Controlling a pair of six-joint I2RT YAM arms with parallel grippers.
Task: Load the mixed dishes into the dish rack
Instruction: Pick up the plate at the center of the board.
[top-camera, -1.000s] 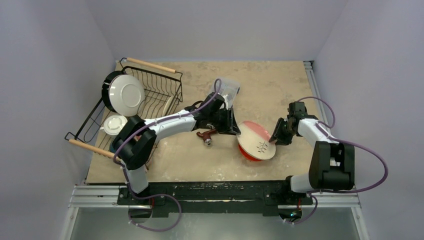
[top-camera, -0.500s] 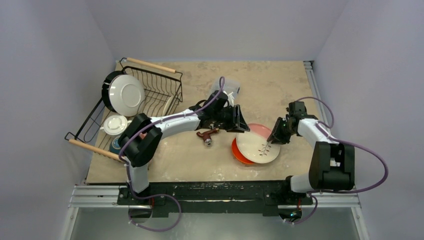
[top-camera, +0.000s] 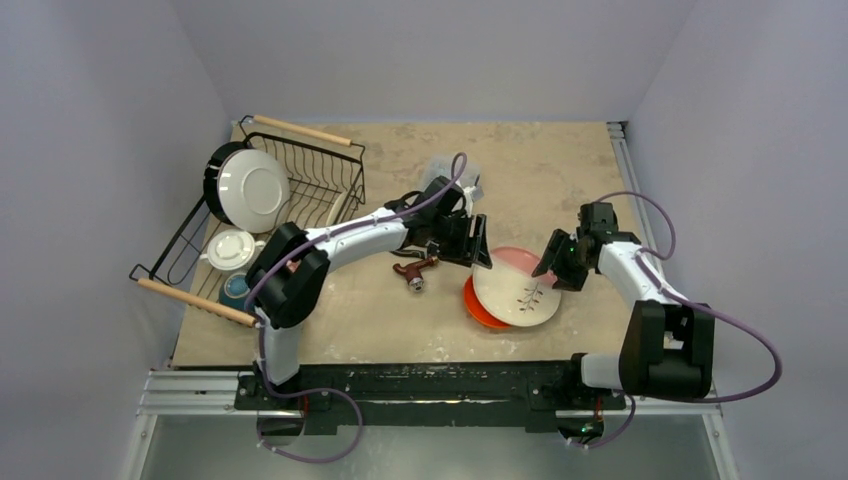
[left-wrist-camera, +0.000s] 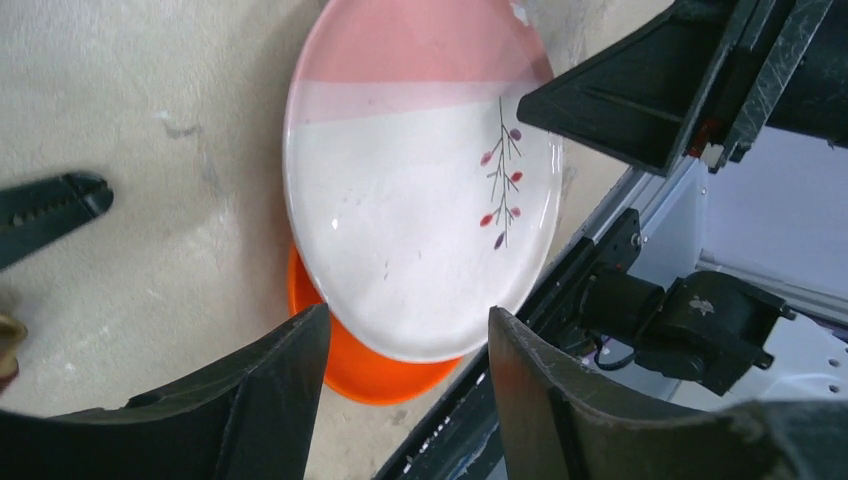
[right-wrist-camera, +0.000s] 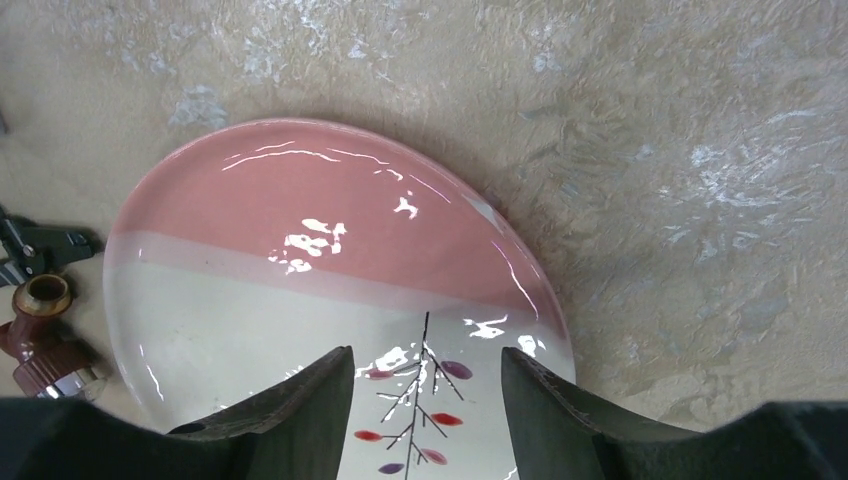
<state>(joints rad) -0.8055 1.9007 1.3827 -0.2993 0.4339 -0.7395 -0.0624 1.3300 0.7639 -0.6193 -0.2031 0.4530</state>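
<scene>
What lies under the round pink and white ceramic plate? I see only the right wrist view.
Observer: A round orange plate lies under it and shows on its left side.
Operator: Where is the left gripper?
Observer: The left gripper hovers open over the far left edge of the pink and white plate.
Operator: Is anything in the rack?
Observer: Yes, a white plate with a black rim stands on edge in the black wire dish rack.
</scene>
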